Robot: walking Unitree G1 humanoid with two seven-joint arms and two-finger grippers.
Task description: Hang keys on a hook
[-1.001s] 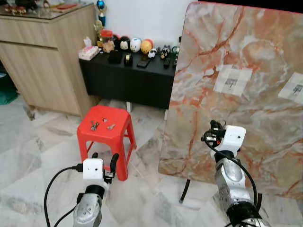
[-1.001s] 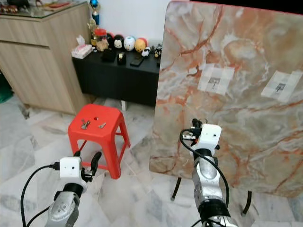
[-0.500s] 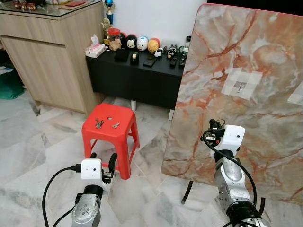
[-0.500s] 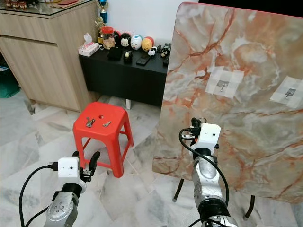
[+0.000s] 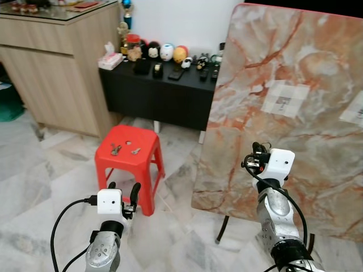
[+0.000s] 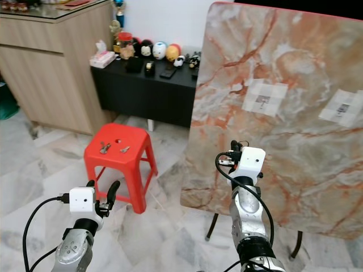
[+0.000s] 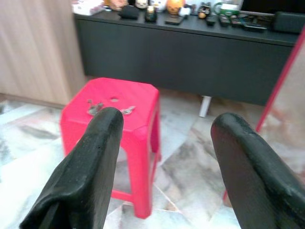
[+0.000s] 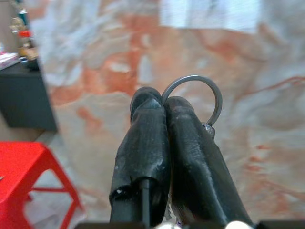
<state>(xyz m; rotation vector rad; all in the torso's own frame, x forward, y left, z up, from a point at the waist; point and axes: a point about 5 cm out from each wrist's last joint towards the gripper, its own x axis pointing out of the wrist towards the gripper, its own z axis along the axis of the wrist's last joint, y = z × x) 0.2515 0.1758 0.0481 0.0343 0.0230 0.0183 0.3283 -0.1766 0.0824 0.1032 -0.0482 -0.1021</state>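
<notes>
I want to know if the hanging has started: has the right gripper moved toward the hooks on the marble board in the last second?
No. The right gripper, shut on the key ring, sits at the same spot against the marble board, well below the hook. Only the camera swayed.

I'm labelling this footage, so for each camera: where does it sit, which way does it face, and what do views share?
Left eye, right eye: on the head, looking forward and down at the red stool, marble board and both arms.
Left wrist: looks along the open left hand at the stool with keys and the black cabinet.
Right wrist: looks along the right hand, pinching a key ring, at the board.
Shared: the stool shows in all views.
</notes>
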